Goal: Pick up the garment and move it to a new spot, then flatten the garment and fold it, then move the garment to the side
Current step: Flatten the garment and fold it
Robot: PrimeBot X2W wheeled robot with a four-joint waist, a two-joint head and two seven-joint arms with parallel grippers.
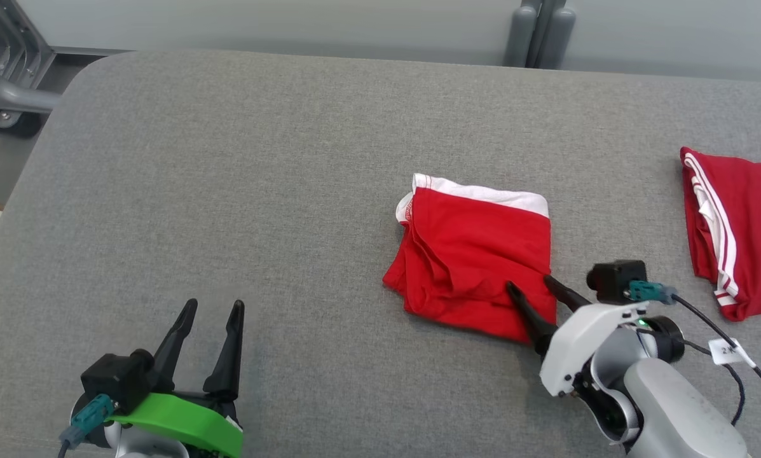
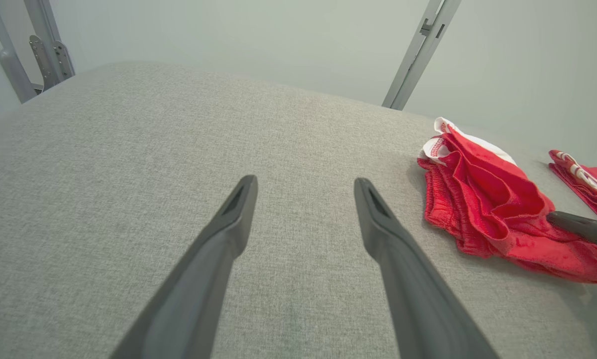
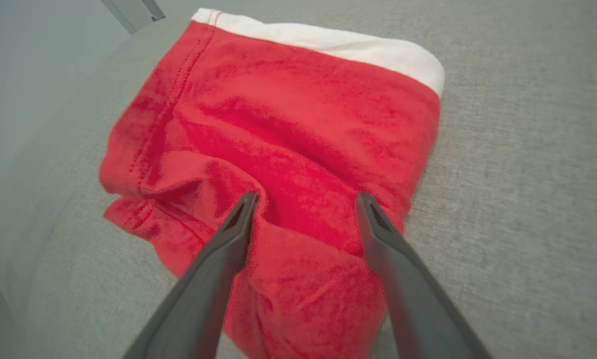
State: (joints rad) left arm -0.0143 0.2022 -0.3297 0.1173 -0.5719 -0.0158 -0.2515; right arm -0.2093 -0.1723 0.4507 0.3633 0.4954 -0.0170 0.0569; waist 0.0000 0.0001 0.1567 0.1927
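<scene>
At the lower left, the left gripper (image 1: 215, 304) rests over bare grey fabric tabletop (image 1: 259, 159), its two dark fingers spread apart with nothing between them. Right of centre on the table lies the garment (image 1: 475, 254), red shorts folded into a rumpled, nearly square pad, about as wide as it is deep, so no long axis stands out. Its white waistband runs left to right along the far edge, dipping slightly to the right, and the red body reaches toward the robot. The right gripper (image 1: 529, 282) is at the garment's near right corner, fingers (image 3: 228, 234) parted over the red cloth, tips at its surface and clamping nothing. Well apart at the right edge lies a second red garment (image 1: 742, 229) with white stripes.
</scene>
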